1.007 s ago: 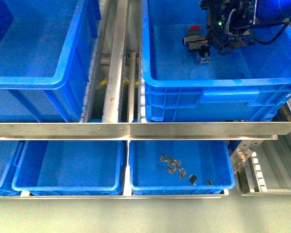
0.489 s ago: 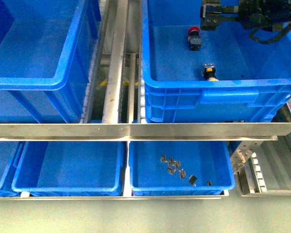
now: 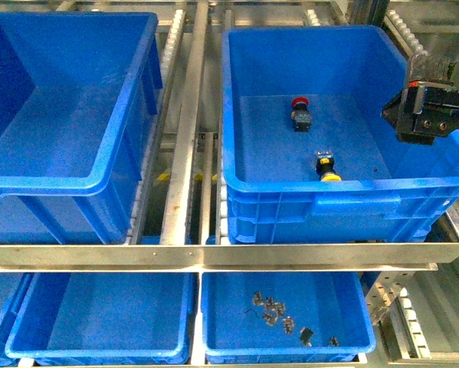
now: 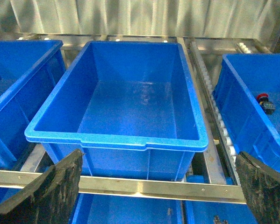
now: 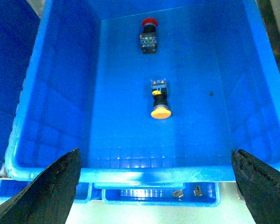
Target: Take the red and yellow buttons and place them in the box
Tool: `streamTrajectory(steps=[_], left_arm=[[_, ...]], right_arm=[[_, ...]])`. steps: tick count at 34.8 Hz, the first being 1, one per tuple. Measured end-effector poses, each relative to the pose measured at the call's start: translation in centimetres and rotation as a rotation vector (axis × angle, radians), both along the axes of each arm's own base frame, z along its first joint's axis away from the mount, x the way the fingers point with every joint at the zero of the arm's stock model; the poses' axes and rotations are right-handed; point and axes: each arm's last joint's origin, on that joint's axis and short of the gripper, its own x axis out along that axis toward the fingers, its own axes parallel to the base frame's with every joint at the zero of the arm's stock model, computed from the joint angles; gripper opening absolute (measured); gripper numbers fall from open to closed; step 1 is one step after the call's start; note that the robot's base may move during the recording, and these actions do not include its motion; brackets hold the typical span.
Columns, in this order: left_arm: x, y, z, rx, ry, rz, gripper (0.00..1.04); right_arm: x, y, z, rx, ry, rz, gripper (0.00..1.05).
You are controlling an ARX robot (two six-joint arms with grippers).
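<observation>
Right fingers (image 5: 252, 184) spread empty above the box (image 5: 130, 173); left fingers (image 4: 60, 182) spread empty too.

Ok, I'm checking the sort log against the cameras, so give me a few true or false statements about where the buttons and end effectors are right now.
1. The red button and the yellow button both lie in the right-hand box. True.
2. The two buttons touch each other. False: bare box floor shows between them.
3. The right end effector is shut on the yellow button. False: its fingers are spread wide and hold nothing.
4. The left-hand tote has no buttons in it. True.
5. The left end effector grips the tote's rim. False: it is open, apart from the rim.
</observation>
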Motion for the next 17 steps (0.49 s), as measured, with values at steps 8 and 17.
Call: streamTrajectory(steps=[8,17], left_arm=[[0.0,0.0,0.0,0.000,0.000,0.000,0.97],[0.0,0.0,0.0,0.000,0.000,0.000,0.97]], right_arm=[[-2.2,-2.3,-1.6,-0.056,-0.371,-0.227,0.69],[-6.9,-6.6,-1.7,-0.061,-0.439,-0.246,0.19]])
